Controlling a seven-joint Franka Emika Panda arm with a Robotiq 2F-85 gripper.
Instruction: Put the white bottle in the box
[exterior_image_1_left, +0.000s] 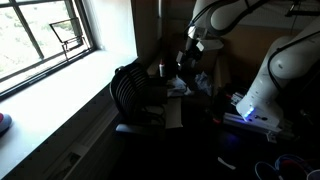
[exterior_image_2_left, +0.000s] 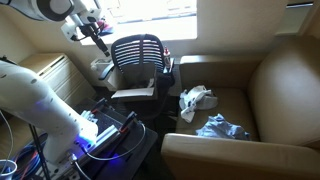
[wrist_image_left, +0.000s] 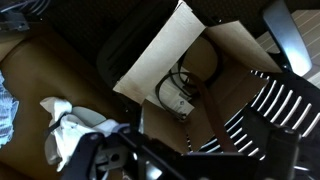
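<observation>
Gripper (exterior_image_2_left: 97, 37) hovered, fingers fully open | small pale grey-white cylindrical bottle (exterior_image_1_left: 160, 70) stood upright beside black ribbed chair (exterior_image_1_left: 130, 85), not in brown cardboard box (wrist_image_left: 165, 55) | risk: off-centre descent would likely topple it.

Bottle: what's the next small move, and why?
Probably ease the gripper down toward the bottle: it stands upright beside the chair, not in the box, and the gripper hangs apart from it.
</observation>
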